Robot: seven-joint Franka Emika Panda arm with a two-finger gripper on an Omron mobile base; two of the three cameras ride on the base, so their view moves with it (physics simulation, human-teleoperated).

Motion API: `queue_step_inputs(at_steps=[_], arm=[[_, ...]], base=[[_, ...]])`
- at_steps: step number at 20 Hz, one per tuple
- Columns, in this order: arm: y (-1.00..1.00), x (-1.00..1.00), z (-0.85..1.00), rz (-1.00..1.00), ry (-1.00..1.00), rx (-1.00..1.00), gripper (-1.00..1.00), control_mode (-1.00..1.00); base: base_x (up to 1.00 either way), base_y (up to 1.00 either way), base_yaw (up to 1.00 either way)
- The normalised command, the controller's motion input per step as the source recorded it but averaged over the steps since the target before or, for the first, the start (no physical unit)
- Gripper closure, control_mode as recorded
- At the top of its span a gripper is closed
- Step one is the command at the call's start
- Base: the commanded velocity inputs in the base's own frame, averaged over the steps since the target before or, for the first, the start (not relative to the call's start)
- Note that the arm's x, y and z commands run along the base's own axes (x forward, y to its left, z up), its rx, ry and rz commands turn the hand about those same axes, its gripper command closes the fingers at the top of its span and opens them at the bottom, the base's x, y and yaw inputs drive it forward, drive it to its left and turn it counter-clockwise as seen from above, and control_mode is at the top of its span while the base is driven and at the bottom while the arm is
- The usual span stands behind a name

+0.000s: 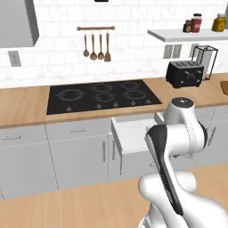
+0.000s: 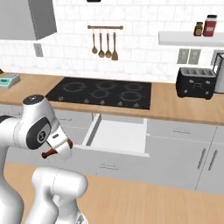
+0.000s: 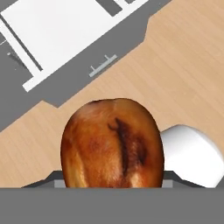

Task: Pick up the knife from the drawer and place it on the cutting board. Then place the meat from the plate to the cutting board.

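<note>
One browned meat (image 3: 111,144) sits gripped in the claw (image 3: 111,183) in front of the open drawer (image 3: 57,30).

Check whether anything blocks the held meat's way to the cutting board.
Nothing visible does. The meat sits in the fingers, low over the floor in front of the open drawer. The cutting board, a sliver at the counter's far right, lies higher up, with the toaster to its left.
</note>
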Motion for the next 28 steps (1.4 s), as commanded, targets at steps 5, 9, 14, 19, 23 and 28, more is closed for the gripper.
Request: queue_step_inputs(at_steps=[5,9,14,19,23,28], arm=[[0.0,0.0,0.0,0.0,0.0,0.0,1.0,1.0],[0.0,0.0,0.0,0.0,0.0,0.0,1.0,1.0],[0.0,0.0,0.0,0.0,0.0,0.0,1.0,1.0],[0.0,0.0,0.0,0.0,0.0,0.0,1.0,1.0],[0.0,0.0,0.0,0.0,0.0,0.0,1.0,1.0],[0.0,0.0,0.0,0.0,0.0,0.0,1.0,1.0]], base=[[0.02,-1.0,-0.14],[0.01,-1.0,-0.09],[0.08,-1.0,-0.11],[0.18,-1.0,-0.13],[0.23,-1.0,-0.11],[0.21,-1.0,-0.15]])
